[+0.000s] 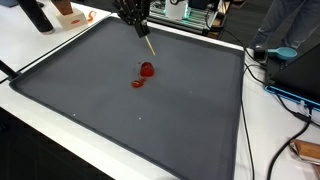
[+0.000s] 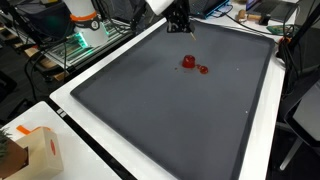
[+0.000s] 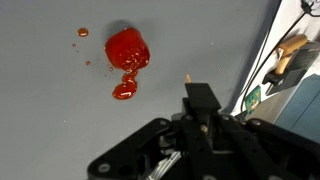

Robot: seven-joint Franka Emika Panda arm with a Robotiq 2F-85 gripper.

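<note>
A red blob (image 1: 147, 70) with a smaller smear beside it lies near the middle of a dark grey mat (image 1: 100, 110), and shows in both exterior views (image 2: 188, 62). In the wrist view the red blob (image 3: 127, 48) is at upper left, with small droplets (image 3: 83, 32) near it. My gripper (image 1: 138, 27) hangs over the mat's far part, shut on a thin tan stick (image 1: 148, 45) that points down towards the blob. The stick's tip (image 3: 187, 77) is right of the blob and apart from it. The gripper also shows in an exterior view (image 2: 182, 25) and in the wrist view (image 3: 200, 100).
The mat (image 2: 170, 110) lies on a white table (image 2: 70, 100). A cardboard box (image 2: 35, 150) stands at one table corner. Cables and blue equipment (image 1: 290, 95) lie beyond the mat's edge. Lab gear (image 1: 195, 12) and a person (image 1: 285, 25) are behind.
</note>
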